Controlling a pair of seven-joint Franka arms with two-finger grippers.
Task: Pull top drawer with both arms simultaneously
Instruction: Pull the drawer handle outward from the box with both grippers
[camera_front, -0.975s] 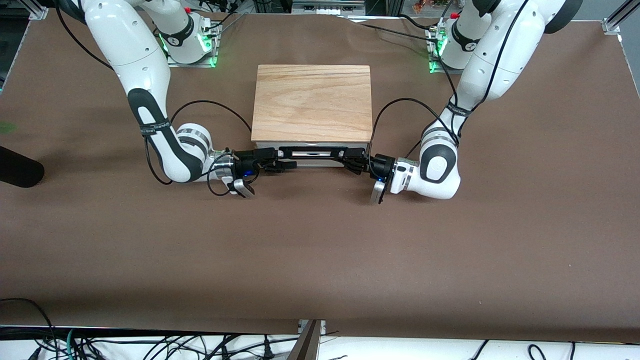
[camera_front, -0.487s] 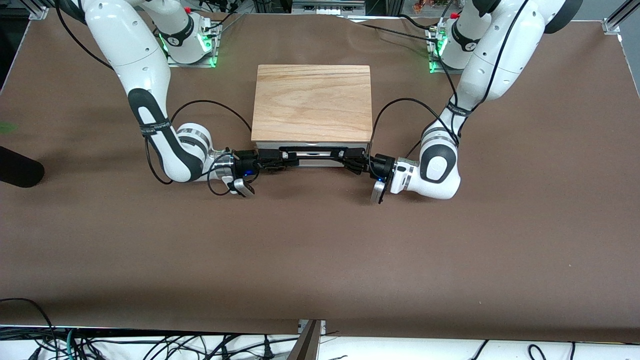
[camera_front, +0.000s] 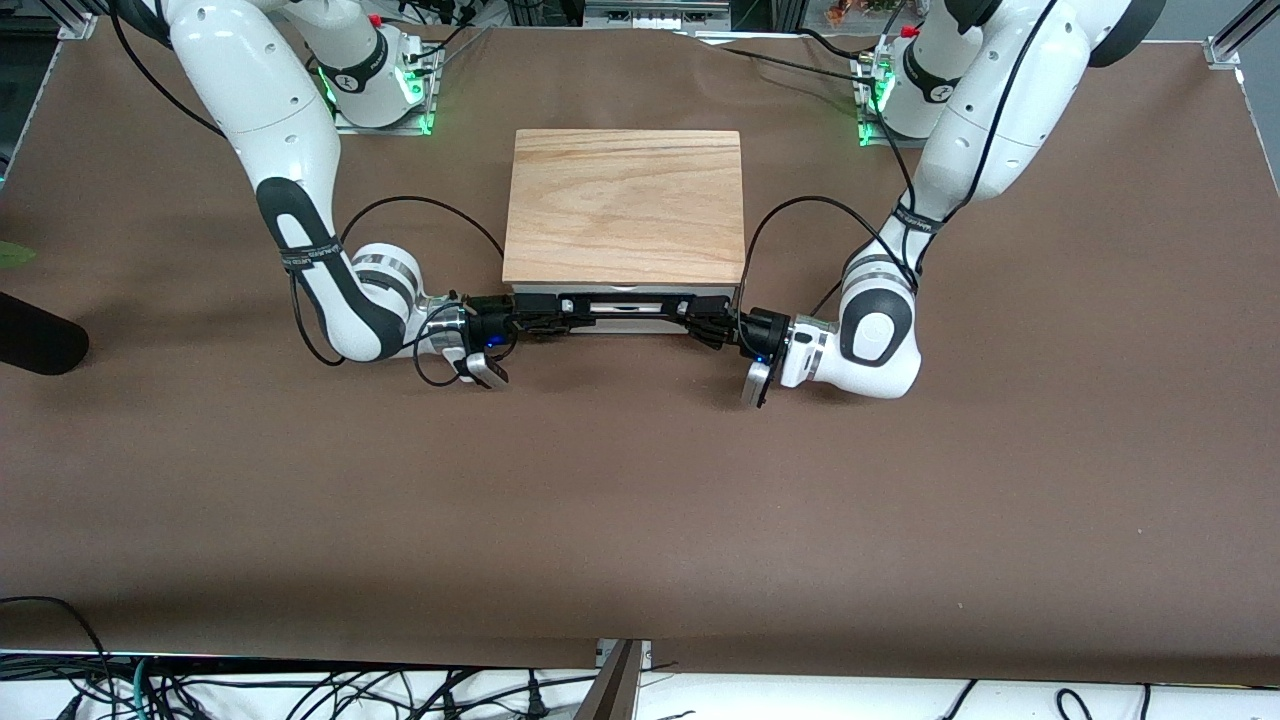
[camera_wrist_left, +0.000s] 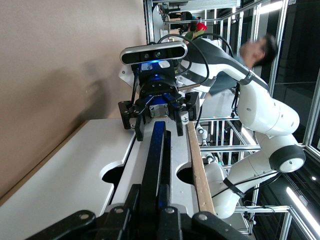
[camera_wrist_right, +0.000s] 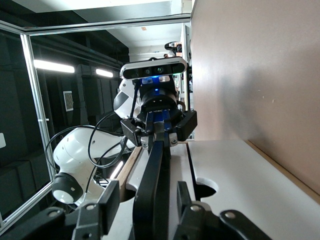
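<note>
The big brown table (camera_front: 640, 500) holds everything. The two white arms come from their bases at the edge of the table farthest from the front camera and bend down low. The left arm (camera_front: 960, 130) and the right arm (camera_front: 270, 130) each reach in toward the middle, one from each end of the table.

Between them sits a wooden box (camera_front: 625, 205) with a plain wood top. The top drawer (camera_front: 625, 300) is in the side of the box that faces the front camera. It looks pushed in, with only its white front and its long black bar handle (camera_front: 625, 302) showing just under the wood top.

The left gripper (camera_front: 700, 320) is at the end of the handle toward the left arm's end of the table, and its jaws are pinching the bar. The right gripper (camera_front: 545, 322) is at the handle's end toward the right arm, and its jaws are still closing on the bar. In each wrist view the bar runs straight to the gripper facing it.

Black cables (camera_front: 420, 215) loop from each wrist beside the box. A dark rounded thing (camera_front: 35, 340) lies at the table's edge, well apart from the box.
</note>
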